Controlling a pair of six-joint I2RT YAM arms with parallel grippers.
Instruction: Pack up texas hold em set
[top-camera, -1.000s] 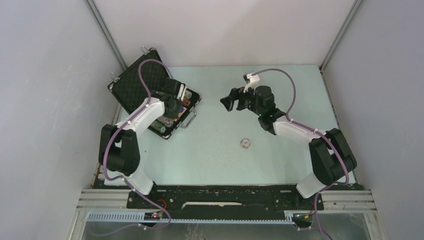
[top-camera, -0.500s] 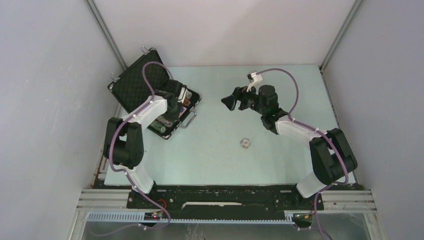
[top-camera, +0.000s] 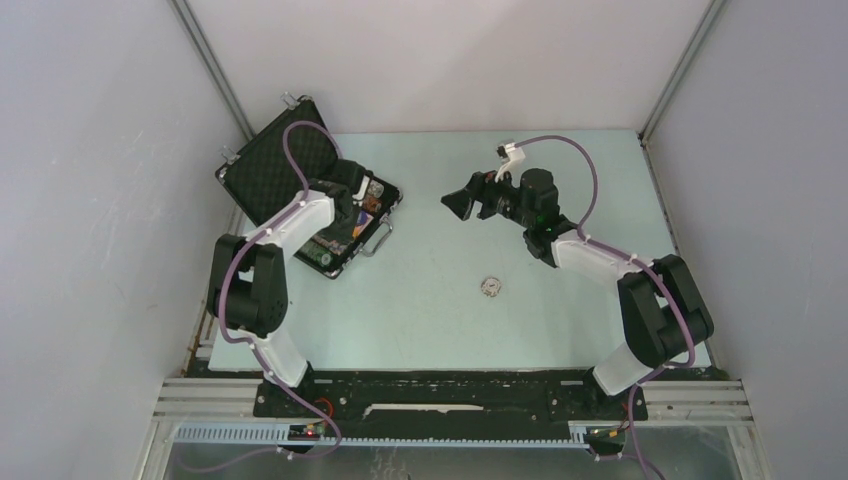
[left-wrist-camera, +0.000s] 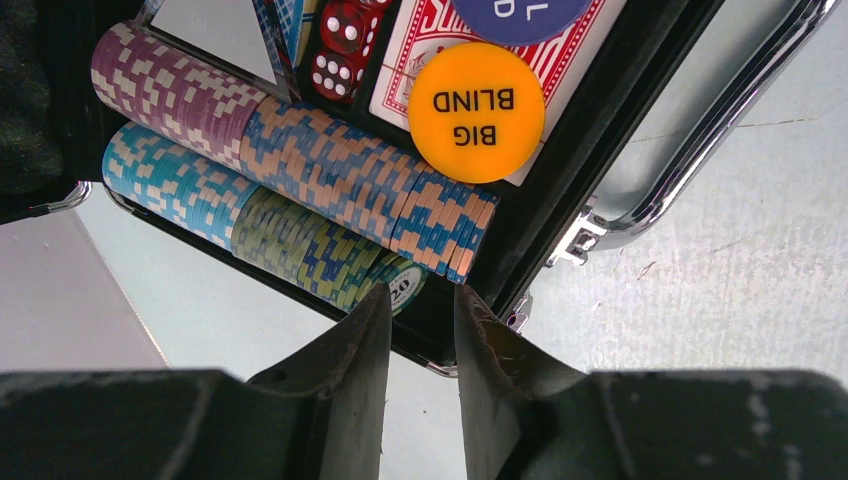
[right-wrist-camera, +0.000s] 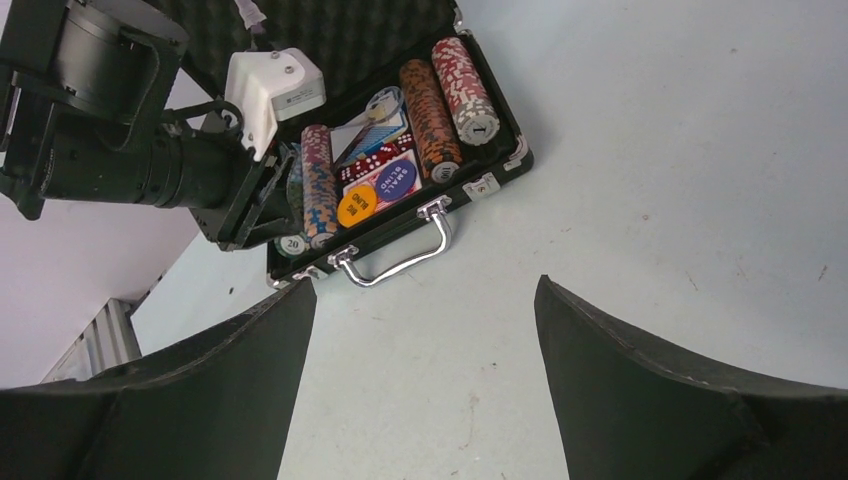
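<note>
Left gripper (left-wrist-camera: 420, 295): fingers a narrow gap apart, holding nothing, poised over the front edge of the open case (left-wrist-camera: 600, 110). Within the last second its arm shifted, and is still moving slowly. The loose chip (top-camera: 490, 287) on the table (top-camera: 430, 320) has not moved. Right gripper (right-wrist-camera: 425, 283): spread wide, empty, well apart from the case. Case contents: rows of poker chips (left-wrist-camera: 330, 170), card deck (left-wrist-camera: 395, 80), red dice (left-wrist-camera: 340, 45), orange button (left-wrist-camera: 476, 112), blue button (right-wrist-camera: 400, 178). Judgement: one chip outstanding, lid not yet closed
</note>
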